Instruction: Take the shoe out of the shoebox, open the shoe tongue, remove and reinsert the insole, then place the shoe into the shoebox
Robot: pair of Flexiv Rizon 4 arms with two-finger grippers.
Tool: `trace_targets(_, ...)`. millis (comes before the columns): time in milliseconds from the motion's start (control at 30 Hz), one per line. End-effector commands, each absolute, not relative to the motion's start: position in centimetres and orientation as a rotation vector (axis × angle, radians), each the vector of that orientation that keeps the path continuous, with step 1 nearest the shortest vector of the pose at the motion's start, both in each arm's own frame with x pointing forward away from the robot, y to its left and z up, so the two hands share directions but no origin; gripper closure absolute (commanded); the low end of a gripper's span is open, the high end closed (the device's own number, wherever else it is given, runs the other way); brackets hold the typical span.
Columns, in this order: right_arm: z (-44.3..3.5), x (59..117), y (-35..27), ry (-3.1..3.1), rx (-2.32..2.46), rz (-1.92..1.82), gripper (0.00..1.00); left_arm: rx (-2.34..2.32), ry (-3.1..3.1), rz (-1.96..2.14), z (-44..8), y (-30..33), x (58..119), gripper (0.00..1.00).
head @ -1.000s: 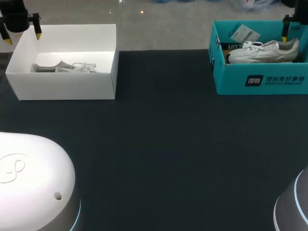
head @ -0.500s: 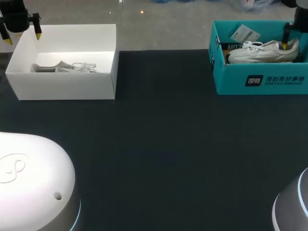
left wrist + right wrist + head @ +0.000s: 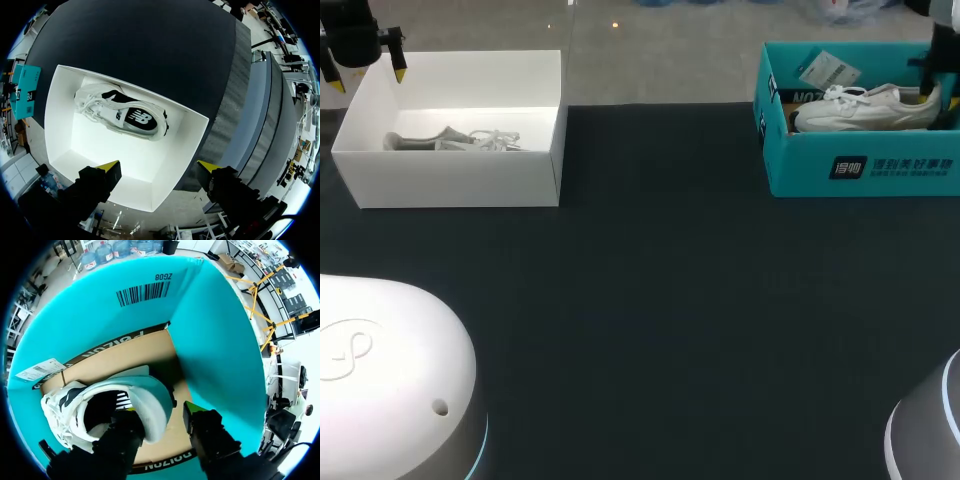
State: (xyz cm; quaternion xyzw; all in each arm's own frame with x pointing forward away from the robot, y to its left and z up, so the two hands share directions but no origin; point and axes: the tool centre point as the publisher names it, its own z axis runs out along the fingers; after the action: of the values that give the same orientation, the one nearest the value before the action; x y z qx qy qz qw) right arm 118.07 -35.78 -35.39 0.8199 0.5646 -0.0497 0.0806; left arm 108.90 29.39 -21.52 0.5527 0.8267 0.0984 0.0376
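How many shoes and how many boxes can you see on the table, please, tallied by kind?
Shoes: 2, the grey-and-white shoe in the white box and the white shoe in the teal box.
Boxes: 2, one white and one teal.
Total: 4

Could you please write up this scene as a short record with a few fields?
Teal shoebox: far right of table, holds white shoe
White box: far left, holds grey shoe upright
Right gripper: closing, fingers straddling the white shoe's heel
Left gripper: open, above the white box's far-left corner
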Motion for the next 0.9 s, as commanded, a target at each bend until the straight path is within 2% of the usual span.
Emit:
trace_targets(33,-35.4,119.1,-36.2,1.722,2.603,-0.356,1.0,1.695,2.537,0.308,-21.5,29.4,108.7,0.0)
trace_targets(433,-32.7,118.2,-36.2,1.681,2.639,-0.412,1.0,1.695,2.537,0.308,-21.5,29.4,108.7,0.0)
trace_targets(900,-23.7,118.0,-36.0,1.728,2.557,-0.304,1.0,1.695,2.537,0.308,-21.5,29.4,108.7,0.0)
